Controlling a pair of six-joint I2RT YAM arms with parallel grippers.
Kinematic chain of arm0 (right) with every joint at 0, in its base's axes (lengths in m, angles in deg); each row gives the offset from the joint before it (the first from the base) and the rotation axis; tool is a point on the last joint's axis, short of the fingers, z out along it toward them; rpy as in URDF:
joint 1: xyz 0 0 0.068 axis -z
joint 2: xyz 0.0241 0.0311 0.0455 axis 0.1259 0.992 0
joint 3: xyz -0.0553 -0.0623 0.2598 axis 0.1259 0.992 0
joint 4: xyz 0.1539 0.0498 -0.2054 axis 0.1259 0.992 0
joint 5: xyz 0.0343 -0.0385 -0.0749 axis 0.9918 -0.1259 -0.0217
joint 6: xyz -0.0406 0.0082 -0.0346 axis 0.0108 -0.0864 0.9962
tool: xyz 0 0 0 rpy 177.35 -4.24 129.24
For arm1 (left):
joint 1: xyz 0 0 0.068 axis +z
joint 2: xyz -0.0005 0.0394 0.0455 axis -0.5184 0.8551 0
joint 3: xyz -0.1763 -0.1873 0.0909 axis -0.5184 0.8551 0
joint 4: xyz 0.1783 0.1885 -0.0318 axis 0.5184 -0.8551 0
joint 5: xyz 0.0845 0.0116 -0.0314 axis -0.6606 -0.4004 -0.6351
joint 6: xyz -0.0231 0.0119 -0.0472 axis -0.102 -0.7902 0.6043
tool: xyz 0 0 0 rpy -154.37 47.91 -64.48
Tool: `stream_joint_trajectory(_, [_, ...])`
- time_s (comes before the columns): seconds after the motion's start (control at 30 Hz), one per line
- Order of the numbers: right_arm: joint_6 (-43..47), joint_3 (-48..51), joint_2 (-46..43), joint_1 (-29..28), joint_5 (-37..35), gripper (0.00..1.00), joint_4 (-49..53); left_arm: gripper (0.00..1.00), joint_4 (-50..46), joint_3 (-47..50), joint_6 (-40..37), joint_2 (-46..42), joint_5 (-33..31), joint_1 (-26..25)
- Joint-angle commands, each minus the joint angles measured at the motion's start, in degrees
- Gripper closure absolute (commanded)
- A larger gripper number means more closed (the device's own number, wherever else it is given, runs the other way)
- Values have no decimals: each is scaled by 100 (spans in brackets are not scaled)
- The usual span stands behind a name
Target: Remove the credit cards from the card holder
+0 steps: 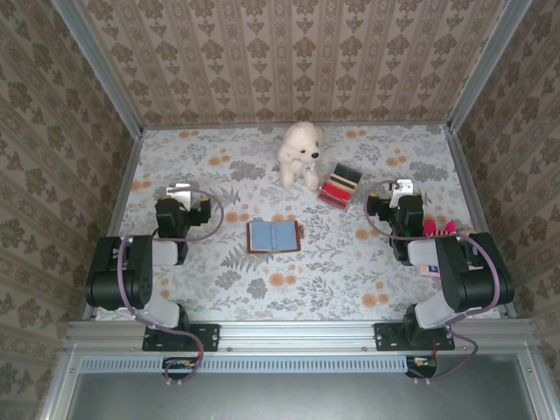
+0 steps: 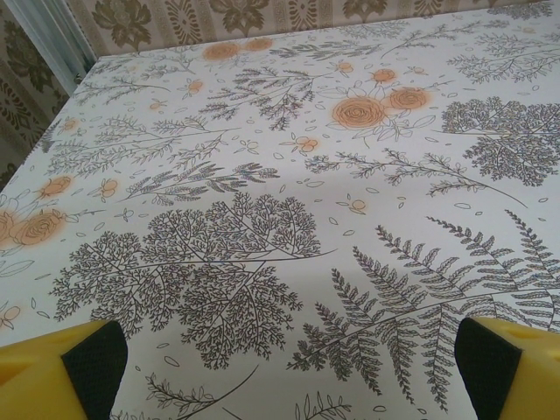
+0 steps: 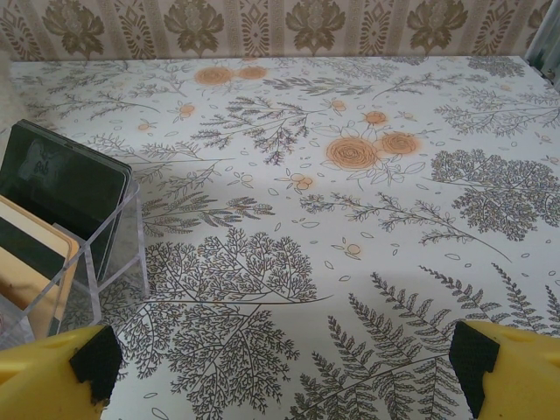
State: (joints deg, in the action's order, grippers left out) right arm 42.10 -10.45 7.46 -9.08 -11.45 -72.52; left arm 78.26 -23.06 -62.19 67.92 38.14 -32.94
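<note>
The card holder [image 1: 274, 236] lies opened flat, blue lining up, at the centre of the top view on the floral table [image 1: 350, 280], between the two arms and apart from both. The left gripper [image 2: 287, 372], at centre left of the top view, and the right gripper [image 3: 284, 367], at centre right, each have their jaws fully apart with nothing between them. A clear box [image 3: 79, 236] holding upright cards stands at the left edge of the right wrist view, just right of a white plush dog [image 1: 299, 154] in the top view.

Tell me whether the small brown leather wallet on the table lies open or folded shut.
Open. The brown leather wallet lies spread flat, its light-blue lining facing up, both halves showing either side of a centre fold.
</note>
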Motion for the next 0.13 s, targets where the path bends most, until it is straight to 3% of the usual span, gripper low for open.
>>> stream_joint_trajectory(0.0, [-55,-112,60,26,20,0,-19,0,-46,-158,28,18,80,66])
stream_joint_trajectory(0.1, [-36,-72,41,26,62,0,-79,0,-29,-135,26,19,70,65])
